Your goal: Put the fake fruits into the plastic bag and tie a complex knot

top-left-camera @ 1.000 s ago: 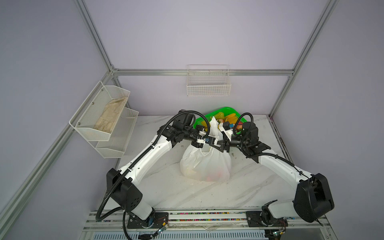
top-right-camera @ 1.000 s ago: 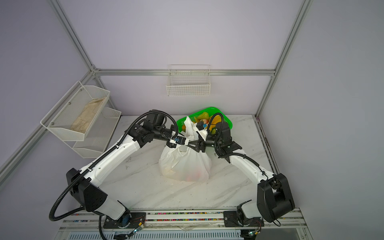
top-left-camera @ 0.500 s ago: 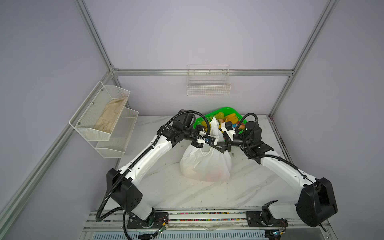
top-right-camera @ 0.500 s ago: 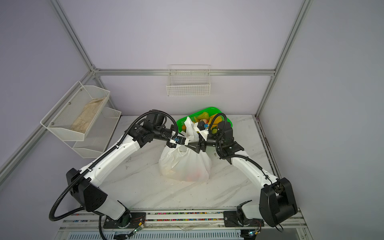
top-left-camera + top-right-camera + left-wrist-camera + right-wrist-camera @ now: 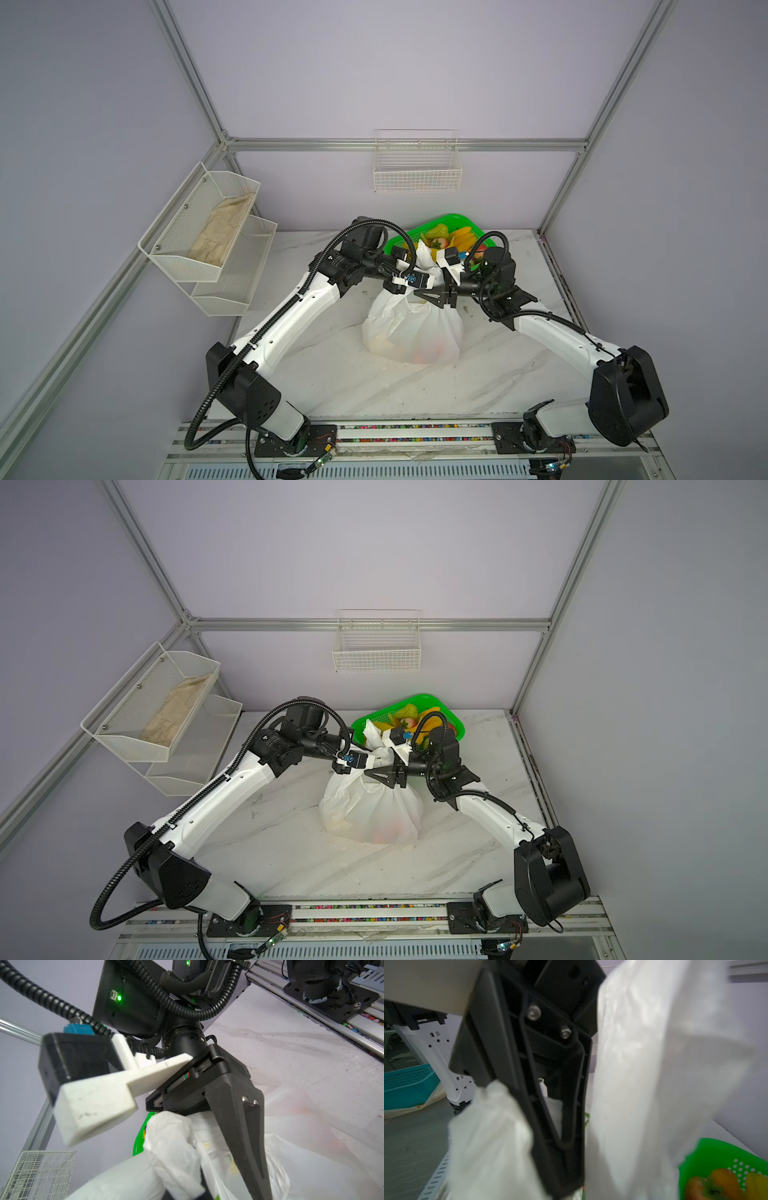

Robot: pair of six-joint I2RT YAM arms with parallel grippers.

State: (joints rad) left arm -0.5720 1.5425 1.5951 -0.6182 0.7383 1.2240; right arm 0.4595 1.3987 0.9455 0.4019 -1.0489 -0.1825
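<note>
the plastic bag (image 5: 411, 328) (image 5: 370, 808) sits on the marble table (image 5: 332, 374) about mid-width, a little toward the far side. its body bulges and its top is gathered into a narrow neck. faint red and orange shapes show through its lower wall in both top views; which fruits they are i cannot tell.

the left gripper (image 5: 431, 279) (image 5: 371, 759) reaches in from the left at the neck and is clenched on the bag's twisted plastic, which bunches into a thick white roll in the left wrist view. the right gripper (image 5: 417, 293) (image 5: 367, 774) comes in from the right, its tip meeting the neck just beside the left gripper. in the left wrist view one of its fingers (image 5: 239, 1126) lies against the bunched plastic and the other is hidden, so i cannot tell whether this gripper is released or pinching the bag. the right wrist view is blurred: a black gripper finger close up, with white plastic on either side.

more fake fruits (image 5: 459, 240) (image 5: 409, 712) (image 5: 724, 1180) lie in a green basket (image 5: 457, 219) (image 5: 419, 698) at the far edge of the table, just behind the bag. part of the bag's plastic stands up against the basket's near side.

on the left wall a white mesh shelf (image 5: 183, 268) holds a beige cloth (image 5: 220, 232). a wire basket (image 5: 417, 174) hangs on the far wall.
</note>
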